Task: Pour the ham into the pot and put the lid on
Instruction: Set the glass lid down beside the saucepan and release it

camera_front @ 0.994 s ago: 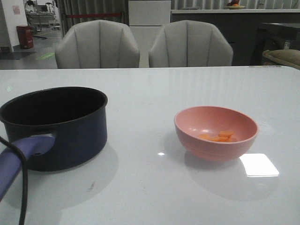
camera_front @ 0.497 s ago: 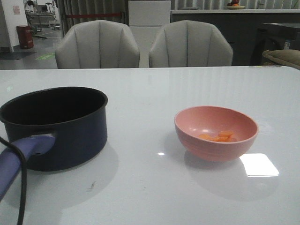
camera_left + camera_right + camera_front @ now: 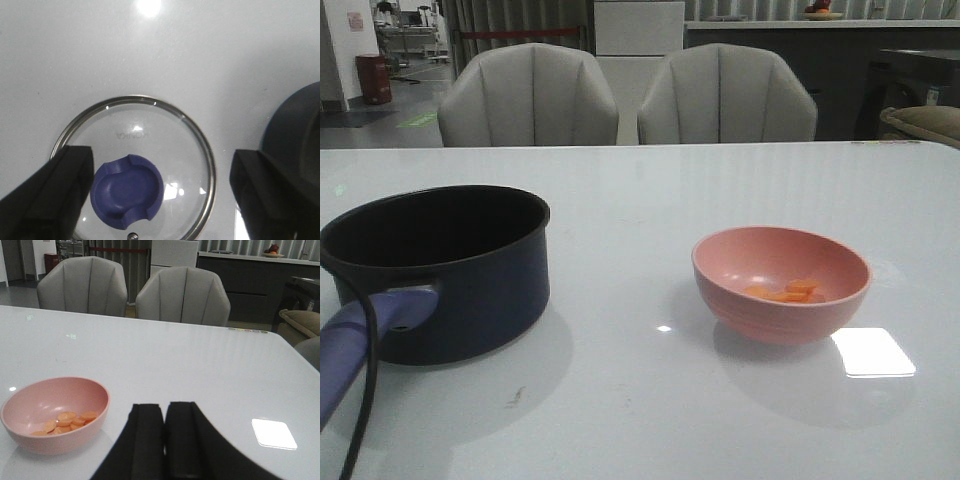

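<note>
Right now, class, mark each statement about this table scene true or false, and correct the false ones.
1. The ham lies in the pink bowl. True.
2. The lid sits on the pot. False: the pot is open, and the lid lies flat on the table beside it.
3. The left tool is open, a finger on either side of the lid's knob. True.
4. The right tool grips the bowl. False: its fingers are together, holding nothing, apart from the bowl.
5. The pot already holds ham. False: no ham shows in the pot; it is all in the bowl.
</note>
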`<act>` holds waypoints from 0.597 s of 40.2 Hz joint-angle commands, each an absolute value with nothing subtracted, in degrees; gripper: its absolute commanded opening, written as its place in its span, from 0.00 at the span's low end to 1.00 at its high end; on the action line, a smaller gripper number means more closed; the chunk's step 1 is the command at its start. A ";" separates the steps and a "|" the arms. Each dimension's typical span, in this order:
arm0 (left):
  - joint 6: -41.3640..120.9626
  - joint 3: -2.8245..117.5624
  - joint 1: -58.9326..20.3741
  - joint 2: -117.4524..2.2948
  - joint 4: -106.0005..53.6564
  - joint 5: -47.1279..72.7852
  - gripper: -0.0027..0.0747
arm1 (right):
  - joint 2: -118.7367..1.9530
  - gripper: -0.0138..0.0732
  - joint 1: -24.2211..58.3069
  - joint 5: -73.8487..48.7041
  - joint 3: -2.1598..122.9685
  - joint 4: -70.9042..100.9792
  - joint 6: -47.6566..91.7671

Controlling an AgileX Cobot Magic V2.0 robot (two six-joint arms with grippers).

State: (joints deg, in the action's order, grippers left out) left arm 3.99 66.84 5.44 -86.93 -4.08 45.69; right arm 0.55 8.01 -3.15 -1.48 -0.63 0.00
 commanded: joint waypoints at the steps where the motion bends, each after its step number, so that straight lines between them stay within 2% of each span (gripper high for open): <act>1: 3.96 67.93 3.27 -79.71 -4.33 44.18 0.79 | 1.76 0.33 7.72 1.47 -1.24 -0.57 0.35; 10: 3.96 62.74 0.15 -66.59 -4.70 42.12 0.79 | 1.76 0.33 7.72 1.47 -1.24 -0.57 0.35; 24: 3.96 44.04 -0.56 -41.80 -6.37 28.59 0.79 | 1.71 0.33 8.92 1.47 -1.24 -0.57 0.35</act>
